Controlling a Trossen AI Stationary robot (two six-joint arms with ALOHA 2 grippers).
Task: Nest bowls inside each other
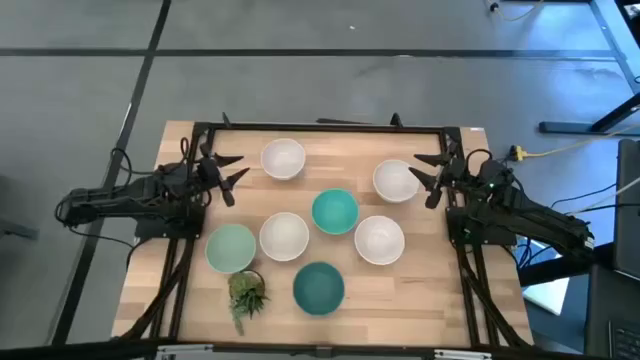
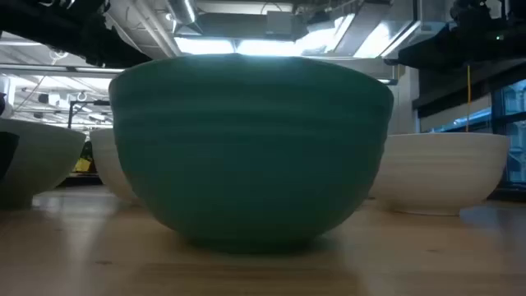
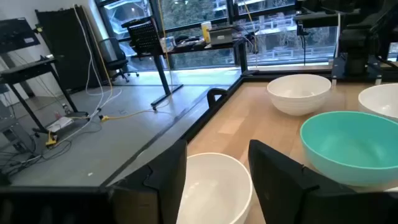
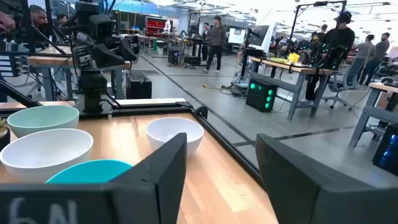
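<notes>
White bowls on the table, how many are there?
4: far-left white bowl, far-right white bowl, middle white bowl, right white bowl. All sit separately; none appears hidden.

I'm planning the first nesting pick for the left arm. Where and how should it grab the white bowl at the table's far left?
Probably by the rim. The white bowl stands upright, mouth open, smooth-walled, too wide to span. The left gripper, open, sits beside it; come from above on that near side, one finger inside the wall, one outside. No other bowl crowds it.
</notes>
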